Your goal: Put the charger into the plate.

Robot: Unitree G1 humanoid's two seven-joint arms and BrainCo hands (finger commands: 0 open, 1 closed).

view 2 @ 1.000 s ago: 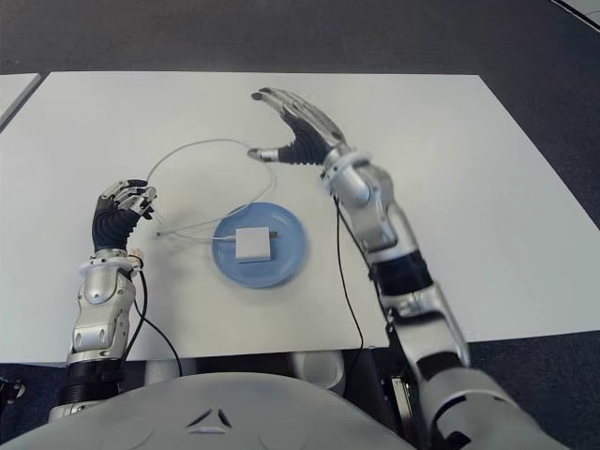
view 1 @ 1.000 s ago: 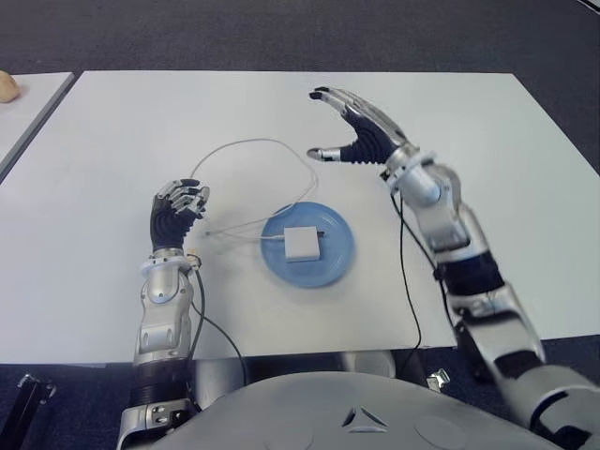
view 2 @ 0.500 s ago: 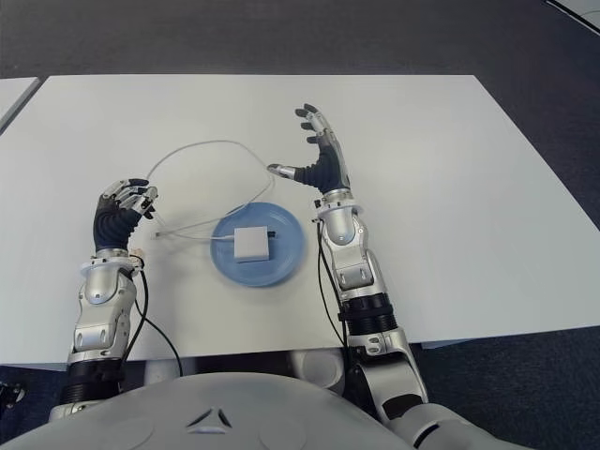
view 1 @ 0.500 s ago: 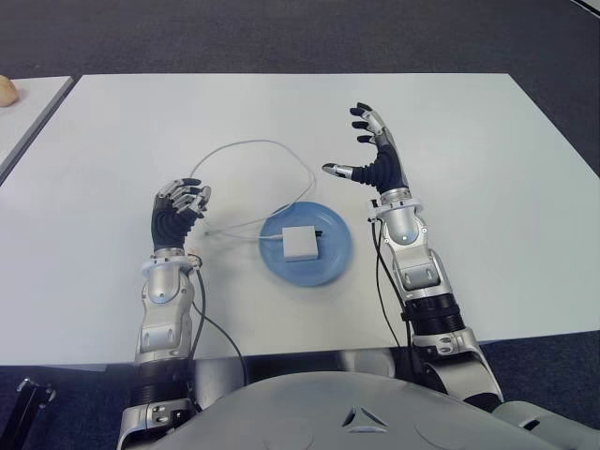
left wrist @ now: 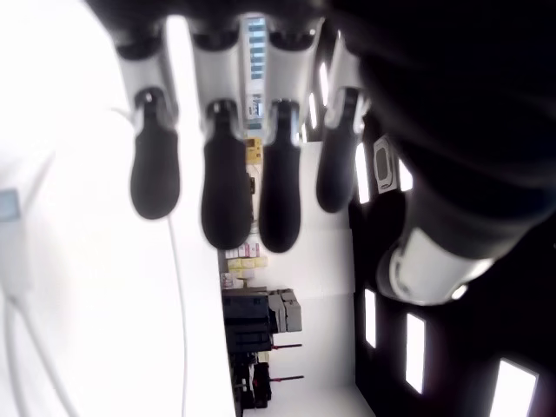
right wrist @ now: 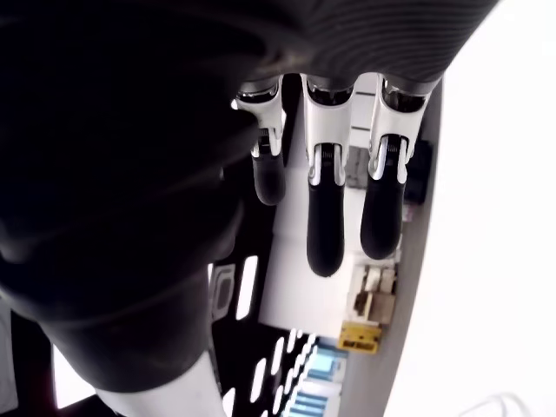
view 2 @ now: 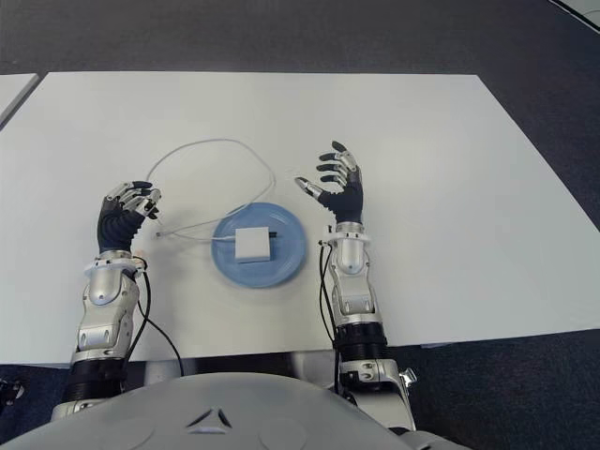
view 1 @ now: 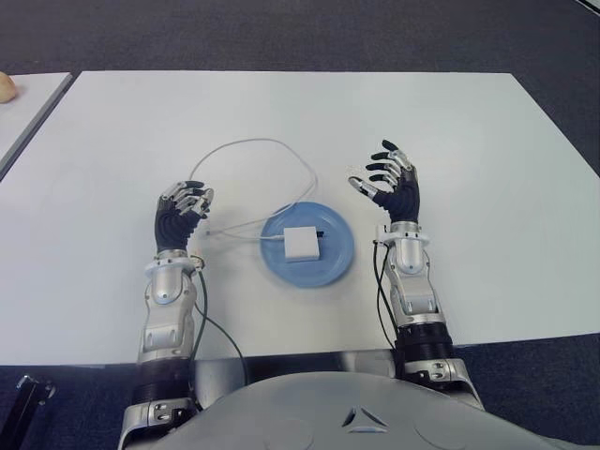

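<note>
Both hands empty, fingers loose: charger sits in the plate, left of your right hand (cable trails beside left hand); snag it and the charger drags out
</note>
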